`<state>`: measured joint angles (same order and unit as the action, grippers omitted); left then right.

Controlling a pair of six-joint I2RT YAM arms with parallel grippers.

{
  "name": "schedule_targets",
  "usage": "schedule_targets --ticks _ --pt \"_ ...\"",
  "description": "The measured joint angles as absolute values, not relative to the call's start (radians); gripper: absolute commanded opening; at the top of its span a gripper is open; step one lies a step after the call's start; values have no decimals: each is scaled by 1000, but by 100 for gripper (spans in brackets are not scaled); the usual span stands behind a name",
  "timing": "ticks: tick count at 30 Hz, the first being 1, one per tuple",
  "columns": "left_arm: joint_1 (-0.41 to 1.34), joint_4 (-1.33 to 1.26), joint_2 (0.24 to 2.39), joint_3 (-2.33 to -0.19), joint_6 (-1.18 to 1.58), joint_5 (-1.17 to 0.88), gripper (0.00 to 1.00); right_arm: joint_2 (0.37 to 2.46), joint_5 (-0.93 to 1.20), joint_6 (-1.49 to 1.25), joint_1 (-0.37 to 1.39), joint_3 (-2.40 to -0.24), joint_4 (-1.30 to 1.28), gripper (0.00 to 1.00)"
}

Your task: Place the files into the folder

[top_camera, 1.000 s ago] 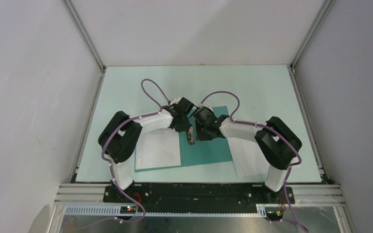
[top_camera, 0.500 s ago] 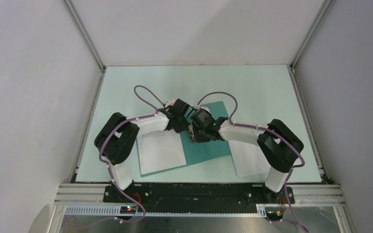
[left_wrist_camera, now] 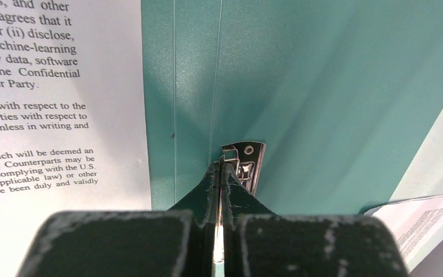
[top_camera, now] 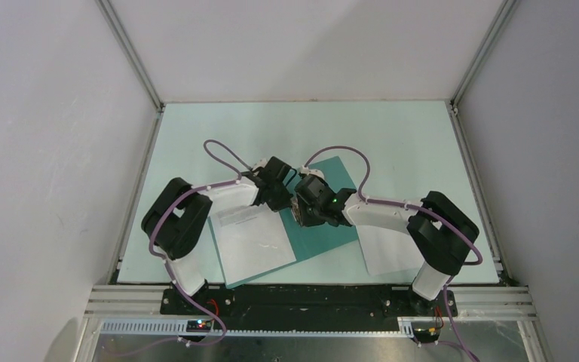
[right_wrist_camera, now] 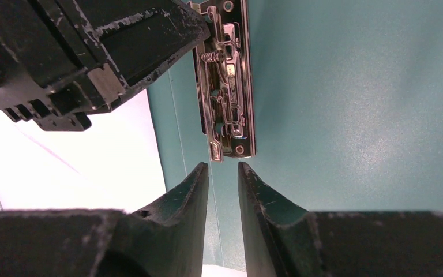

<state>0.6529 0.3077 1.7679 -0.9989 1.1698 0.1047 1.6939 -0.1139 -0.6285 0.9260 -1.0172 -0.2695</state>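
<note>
The teal folder [top_camera: 326, 228] lies open and skewed on the table. One of the files [top_camera: 255, 243], a white printed sheet, rests on its left half, with its text showing in the left wrist view [left_wrist_camera: 40, 109]. A second sheet [top_camera: 389, 253] lies to the right, partly under my right arm. My left gripper [left_wrist_camera: 221, 165] is shut on the far end of the folder's metal clip [left_wrist_camera: 247, 163]; a shiny sliver shows between its jaws. At the clip's [right_wrist_camera: 228, 98] other end, my right gripper [right_wrist_camera: 223, 167] stands narrowly open with nothing in it.
The pale green table [top_camera: 392, 136] is fenced by white walls and an aluminium frame [top_camera: 132, 226]. Both wrists crowd together over the folder's spine, with purple cables [top_camera: 222, 151] looping above them. The second sheet's corner [left_wrist_camera: 424, 222] pokes out past the folder's edge.
My left gripper has closed on the clip. The folder and the sheet on it have swung counter-clockwise, and both wrists have shifted slightly left.
</note>
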Motion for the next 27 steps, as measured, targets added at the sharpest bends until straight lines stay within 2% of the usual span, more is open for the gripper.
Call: schedule_targets --ticks 18,24,27 --pt "637 327 1782 -1018 1148 65 0 1771 -175 -635 971 -1034 -252 21" --pt "633 326 1782 -1018 1139 57 0 1771 -184 -639 973 -1034 -251 22" --pt "632 324 1783 -1018 1132 51 0 1771 -184 -648 972 -1034 -252 28"
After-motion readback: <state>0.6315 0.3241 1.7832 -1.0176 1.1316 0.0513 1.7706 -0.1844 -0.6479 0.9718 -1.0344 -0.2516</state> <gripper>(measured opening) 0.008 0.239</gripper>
